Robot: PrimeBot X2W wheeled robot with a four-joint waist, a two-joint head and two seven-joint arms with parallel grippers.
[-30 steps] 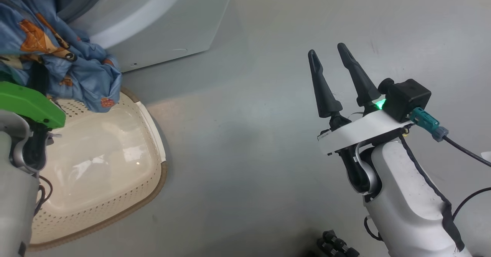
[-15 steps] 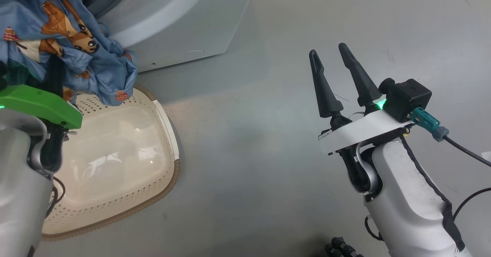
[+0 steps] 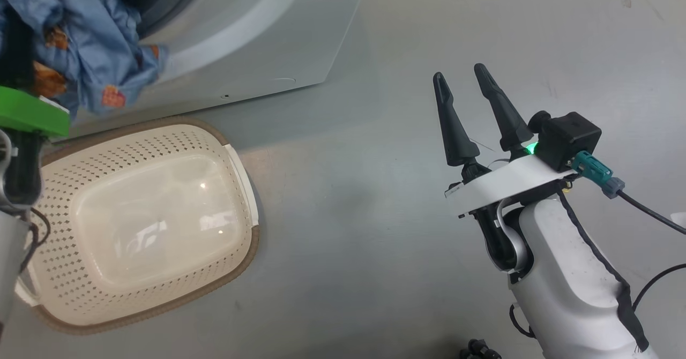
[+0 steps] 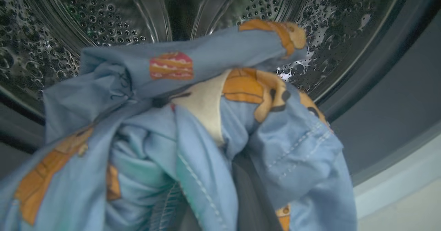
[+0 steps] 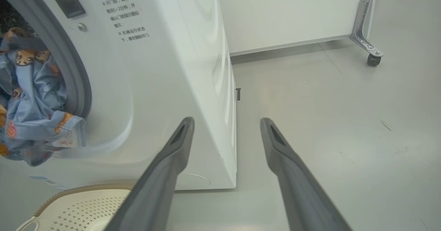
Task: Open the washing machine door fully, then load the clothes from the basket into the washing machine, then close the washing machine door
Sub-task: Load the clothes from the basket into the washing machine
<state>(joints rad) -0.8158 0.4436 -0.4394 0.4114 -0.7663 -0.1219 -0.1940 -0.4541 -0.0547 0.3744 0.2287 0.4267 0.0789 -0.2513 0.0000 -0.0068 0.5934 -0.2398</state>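
Now we are gripping the crumpled light blue fabric garment (image 4: 193, 127) with orange cartoon prints in our left pincer (image 3: 16, 59), cloth swathing it, at the mouth of the big white washing machine (image 5: 165, 69), before its dimpled, perforated steel drum (image 4: 103, 13). Our right pincer (image 3: 458, 72) is gaping over smooth grey floor (image 3: 375, 214), apart from the cream perforated plastic basket (image 3: 244, 265).

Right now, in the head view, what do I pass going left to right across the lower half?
basket → bare floor → right claw, open → teal plug on its wrist
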